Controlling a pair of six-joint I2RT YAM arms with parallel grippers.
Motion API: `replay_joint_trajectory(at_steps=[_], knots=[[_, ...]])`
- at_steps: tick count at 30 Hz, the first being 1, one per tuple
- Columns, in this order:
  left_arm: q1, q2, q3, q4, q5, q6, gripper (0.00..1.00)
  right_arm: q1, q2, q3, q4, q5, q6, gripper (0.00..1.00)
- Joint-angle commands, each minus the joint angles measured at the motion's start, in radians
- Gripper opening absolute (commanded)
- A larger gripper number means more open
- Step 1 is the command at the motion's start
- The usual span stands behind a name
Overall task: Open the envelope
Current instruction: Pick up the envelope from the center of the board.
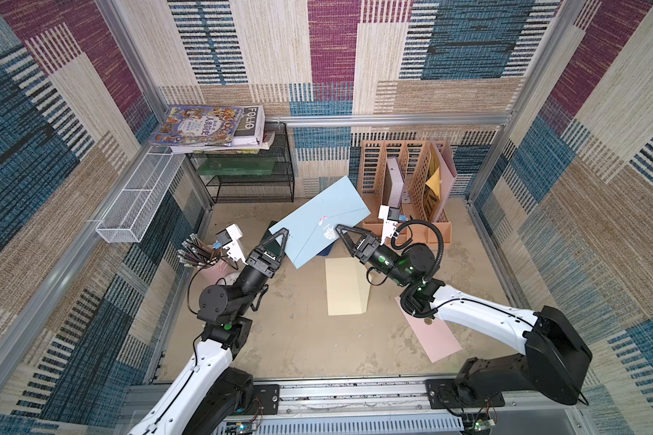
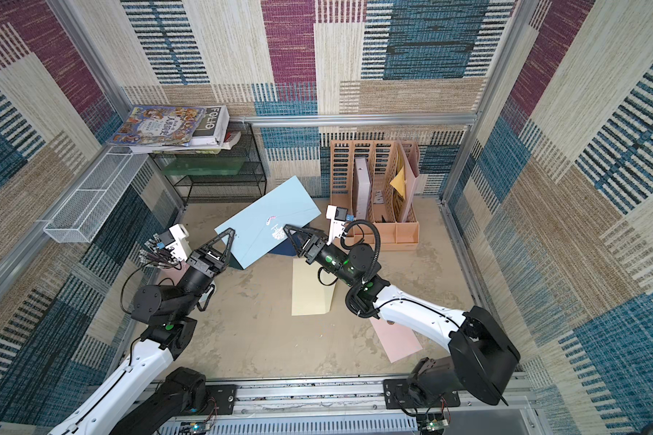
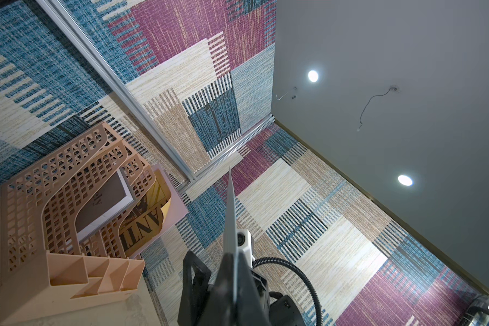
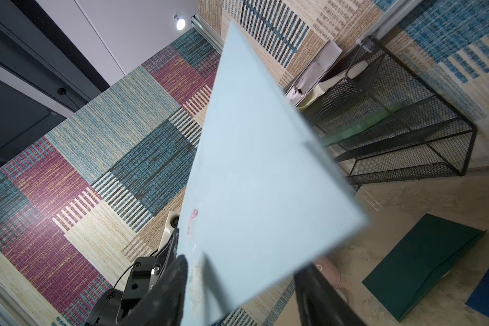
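The work surface is a mottled beige table (image 1: 298,339) boxed in by aluminium rails and walls of patchwork carpet in blue, maroon and cream; the wrist views catch a grey ceiling with round lights above the walls. The light blue envelope (image 1: 319,222) is held up off the table near the middle, tilted, its flap side with a small pink mark facing the top views. The left gripper (image 1: 282,235) is pinched together on the envelope's lower left edge, and the left wrist view shows the paper edge-on, running out from between its closed fingers. The right gripper (image 1: 339,229) sits at the flap's tip with its jaws partly apart, one on each side of the sheet in the right wrist view; whether they press the paper cannot be told. On the table lie a cream envelope (image 1: 345,286), a pink envelope (image 1: 436,339) under the right arm, and a dark green envelope (image 4: 424,265) beneath the raised one. At the back stand a black mesh rack (image 1: 249,177) topped with books (image 1: 208,126), and a peach file organizer (image 1: 404,180); a cup of pencils (image 1: 200,250) stands near the left arm
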Motion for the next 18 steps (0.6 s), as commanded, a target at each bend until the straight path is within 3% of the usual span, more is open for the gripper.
replay_joint_trajectory(at_steps=[1, 6, 9, 13, 15, 18], knots=[[-0.014, 0.012, 0.0, 0.028, -0.009, 0.012, 0.0, -0.002, 0.023, 0.027, 0.088, -0.052, 0.027, 0.41], [-0.026, 0.016, 0.003, -0.015, -0.016, 0.039, 0.0, -0.012, 0.041, 0.058, 0.101, -0.115, 0.03, 0.08], [-0.025, -0.014, 0.022, -0.136, -0.014, 0.088, 0.0, -0.026, 0.024, 0.066, 0.06, -0.153, 0.026, 0.0], [-0.026, -0.062, 0.083, -0.377, 0.047, 0.24, 0.28, -0.065, -0.018, 0.117, -0.121, -0.249, -0.031, 0.0], [-0.025, -0.077, 0.159, -0.565, 0.111, 0.374, 0.42, -0.089, -0.041, 0.198, -0.345, -0.339, -0.135, 0.0], [-0.025, -0.075, 0.267, -0.832, 0.18, 0.54, 0.54, -0.122, -0.073, 0.314, -0.703, -0.445, -0.341, 0.0]])
